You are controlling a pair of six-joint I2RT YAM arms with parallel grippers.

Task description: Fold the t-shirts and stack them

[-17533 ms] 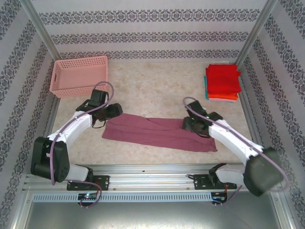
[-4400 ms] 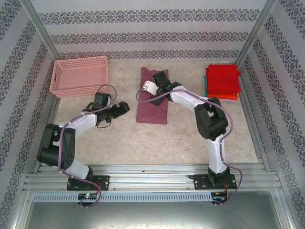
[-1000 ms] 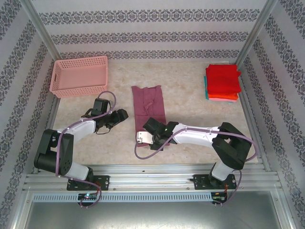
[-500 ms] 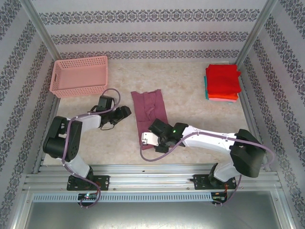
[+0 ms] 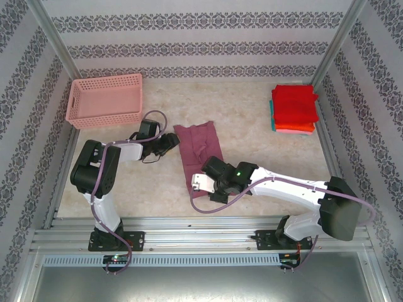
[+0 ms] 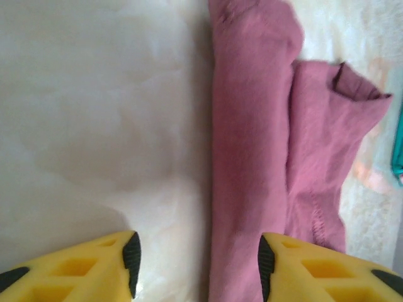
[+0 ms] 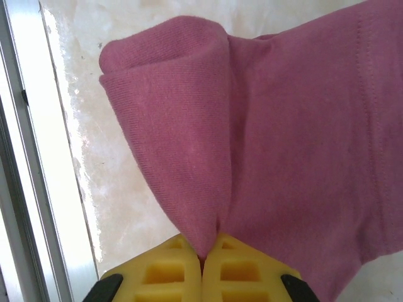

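The maroon t-shirt [image 5: 198, 145] lies as a long narrow strip on the bench [image 5: 252, 135], just right of the pink basket [image 5: 107, 79] and a little nearer to the arms. The right hand [image 7: 203, 242] is clamped on the strip's near end. The left hand [image 6: 198, 258] stands with fingers apart over the strip's left edge and holds nothing. To fold well, I think the right hand should carry its end over to the far end, with the edges matched. The stack of folded shirts [image 5: 294, 108] sits far right of the basket. Both hands are close to the folding path.
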